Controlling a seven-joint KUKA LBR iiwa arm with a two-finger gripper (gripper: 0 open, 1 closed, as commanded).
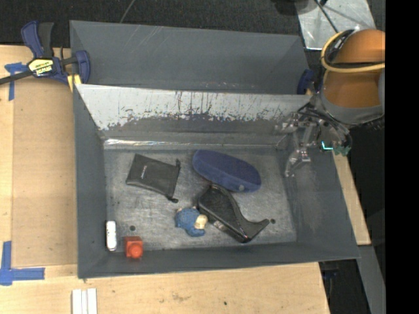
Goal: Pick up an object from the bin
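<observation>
Six small things lie on the floor of the grey metal bin [196, 64], and none is picked up yet. The robot's gripper [296, 161] hangs by the bin's right wall, apart from all of them, and I cannot make out if it is spread or pinched together. Nearest to it is the dark blue oval soft pouch [226, 171], in the middle near the back. Just in front of the pouch lies a black curved plastic piece [230, 214], with a little blue toy figure [190, 222] beside it. A flat black square wallet [152, 174] lies to the left, and a small red block [134, 248] and a small white tube [111, 235] sit in the front left corner. To do this well, I think the arm should choose one thing with room around it, come straight down over its middle, and pinch across its narrow side. The pouch looks wide and squashy, so it needs a big, careful pinch.
</observation>
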